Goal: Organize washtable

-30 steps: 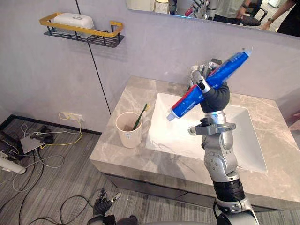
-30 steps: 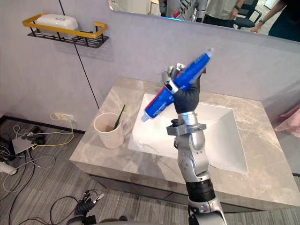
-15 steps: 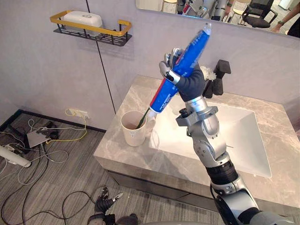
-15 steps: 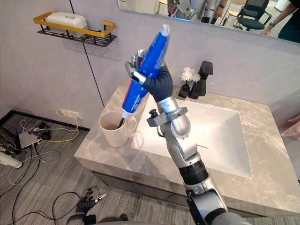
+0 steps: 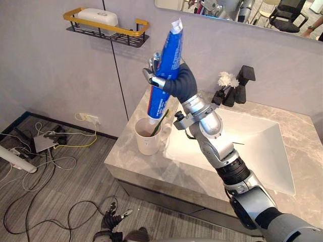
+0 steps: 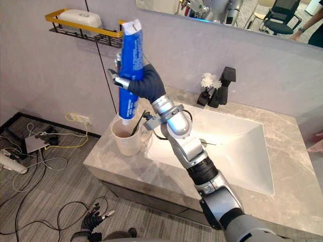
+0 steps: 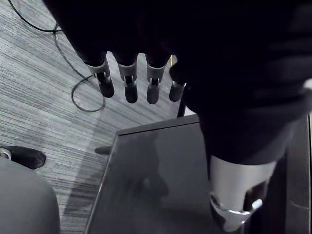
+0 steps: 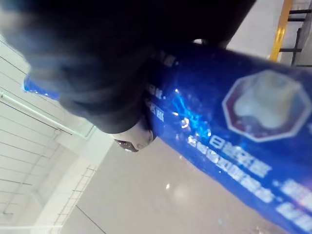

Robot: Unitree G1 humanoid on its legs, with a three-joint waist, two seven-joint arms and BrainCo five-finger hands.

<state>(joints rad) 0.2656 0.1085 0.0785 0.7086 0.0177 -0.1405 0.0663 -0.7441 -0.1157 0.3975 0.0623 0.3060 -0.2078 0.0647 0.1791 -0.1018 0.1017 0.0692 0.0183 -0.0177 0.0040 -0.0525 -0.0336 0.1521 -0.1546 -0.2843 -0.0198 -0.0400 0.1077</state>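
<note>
Swung leftward, right robot hand (image 5: 176,83) now clasps the toothpaste tube (image 5: 169,50) upright, above the cup (image 5: 146,143) on the marble tabletop (image 5: 136,169); left robot hand (image 7: 127,87) hangs relaxed over striped floor (image 7: 44,107).

One toothpaste tube (image 5: 169,55), one cup (image 5: 147,144) (one toothbrush (image 5: 164,117) inside)

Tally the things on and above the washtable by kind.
toothpaste tube: 1
cup: 1
toothbrush: 1
faucet: 1
flower bunch: 1
wall shelf: 1
white box: 1
Total: 7
</note>
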